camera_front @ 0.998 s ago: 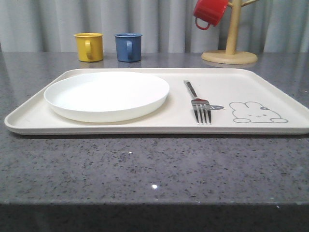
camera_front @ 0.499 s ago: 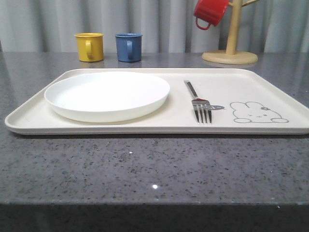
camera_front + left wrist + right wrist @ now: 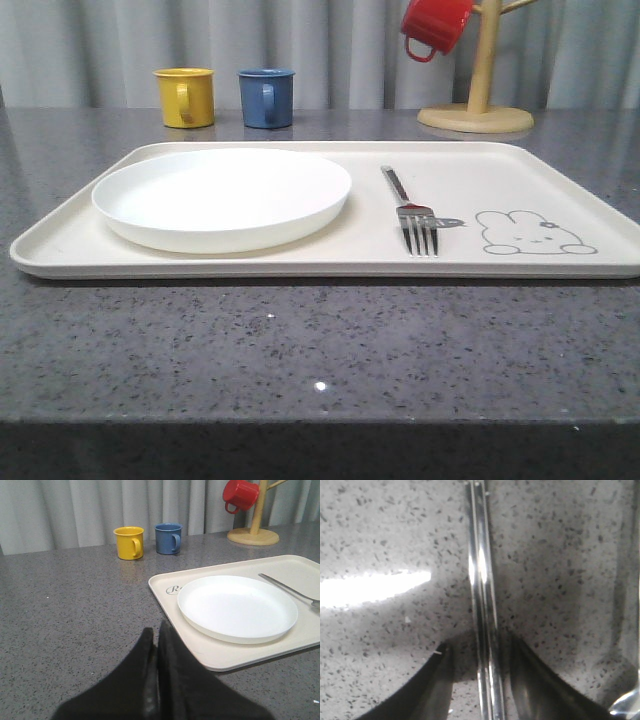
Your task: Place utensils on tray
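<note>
The silver fork [image 3: 410, 205] lies on the cream tray [image 3: 500, 160], tines toward me, just left of the rabbit drawing. Its handle [image 3: 285, 584] also shows in the left wrist view, past the plate. In the right wrist view the pair of flat steel chopsticks [image 3: 481, 580] lies side by side on the speckled counter. My right gripper [image 3: 481, 647] is open, one finger on each side of them with gaps. My left gripper [image 3: 156, 640] is shut on nothing, above the counter near the tray's left front corner [image 3: 200, 652].
A round white plate [image 3: 222, 195] takes up the tray's left half. Yellow mug [image 3: 184, 97] and blue mug [image 3: 266, 97] stand behind the tray. A wooden mug tree [image 3: 478, 100] holds a red mug [image 3: 433, 25] at the back right. A shiny metal bit [image 3: 627, 705] shows beside the chopsticks.
</note>
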